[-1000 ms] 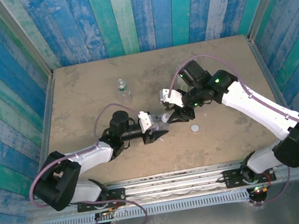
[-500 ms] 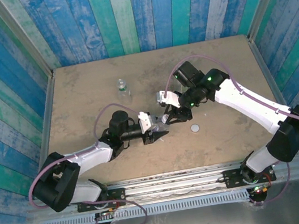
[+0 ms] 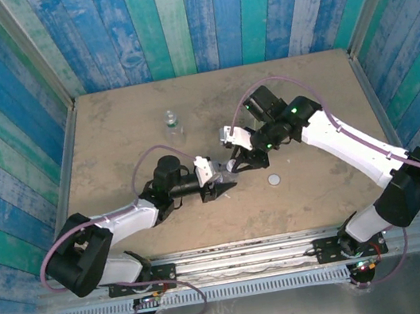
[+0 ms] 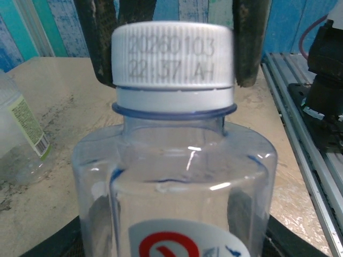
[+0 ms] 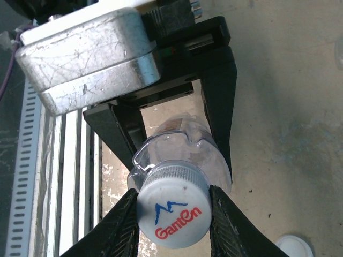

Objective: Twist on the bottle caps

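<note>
The left arm lies low over the table [image 3: 108, 126] with its forearm nearly level. The left gripper [image 3: 224, 183] clamps the body of the blue-tinted bottle [image 4: 177, 176], one black finger [image 5: 115, 133] on each side. The right arm bends in from the far side of that bottle, and the right gripper [image 3: 237, 164] points back towards the left one. Its two fingers [image 4: 101, 37] press on opposite sides of the white cap [image 5: 172, 211], which sits on the bottle's neck. How far the cap is screwed down cannot be told.

A loose cap [image 3: 275, 180] lies flat on the table near the held bottle, on the right arm's side, clear of both grippers. A second bottle [image 3: 171, 121] with a pale green label stands well apart from the held bottle, farther from the arm bases.

From above, the two grippers cover most of the held bottle. In the left wrist view its lower part is cut off, and the second bottle is cropped by the frame's left edge.
</note>
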